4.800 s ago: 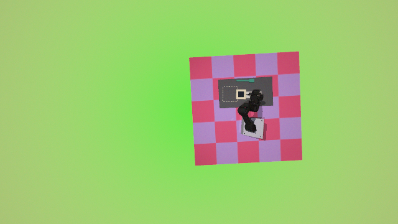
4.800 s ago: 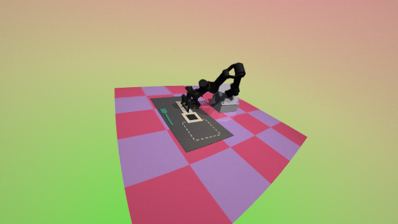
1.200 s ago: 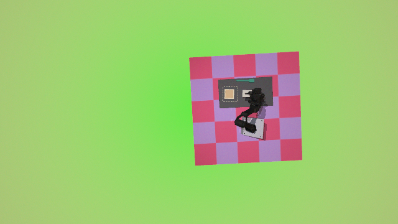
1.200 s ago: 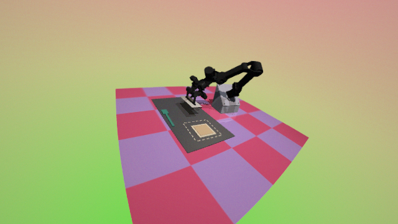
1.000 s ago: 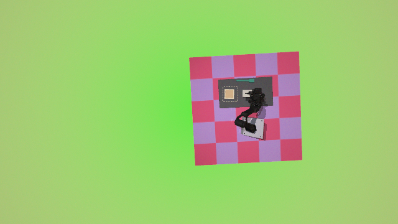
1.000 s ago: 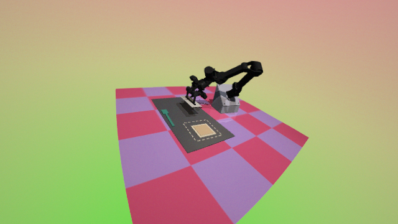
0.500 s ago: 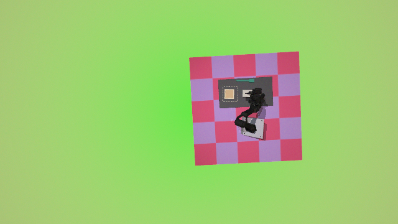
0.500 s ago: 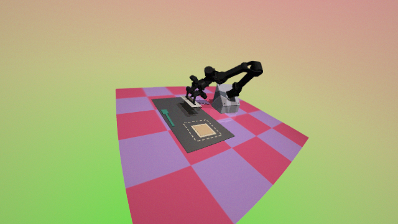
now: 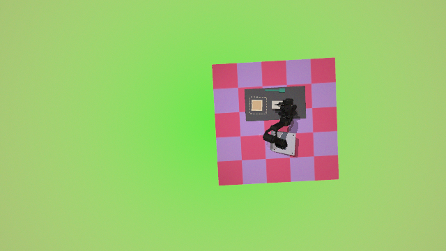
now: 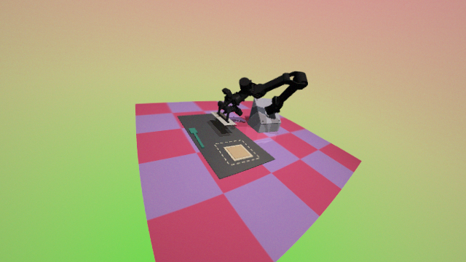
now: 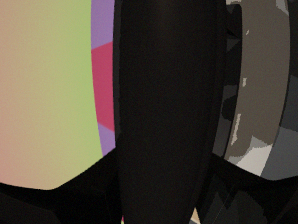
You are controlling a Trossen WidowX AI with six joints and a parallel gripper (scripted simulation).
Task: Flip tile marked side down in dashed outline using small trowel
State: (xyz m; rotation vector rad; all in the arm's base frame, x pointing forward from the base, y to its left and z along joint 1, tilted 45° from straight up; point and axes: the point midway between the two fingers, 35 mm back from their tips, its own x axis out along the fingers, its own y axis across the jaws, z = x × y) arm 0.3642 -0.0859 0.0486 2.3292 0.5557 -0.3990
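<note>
Black fingers (image 9: 281, 104) (image 10: 228, 117) are closed on a whitish flat plate (image 9: 274, 107) (image 10: 229, 123), held above the dark grey mat (image 9: 300, 93) (image 10: 220, 170). From above, a tan, pale-bordered square tile (image 9: 256, 105) (image 10: 238, 152) is seen at nine o'clock inside the dashed outline (image 9: 249, 105) (image 10: 223, 154), the teal trowel (image 9: 281, 90) (image 10: 194, 130) at twelve.

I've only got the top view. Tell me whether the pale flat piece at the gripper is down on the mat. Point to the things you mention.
Observer: It is raised. In the exterior view, the pale flat piece (image 9: 274, 107) (image 10: 223, 119) hangs above the mat (image 9: 251, 118) (image 10: 246, 137), with a dark shadow (image 10: 219, 128) beneath it.

Operator: My view loses its right side under the gripper. Tell me if it ends there.

Observer: It carries on. The exterior view shows an end sticking out on either side of the gripper (image 9: 277, 104) (image 10: 223, 116).

Operator: Now describe the base.

Observer: The grey base (image 9: 292, 151) (image 10: 270, 127) is a tall block with sloping sides.
</note>
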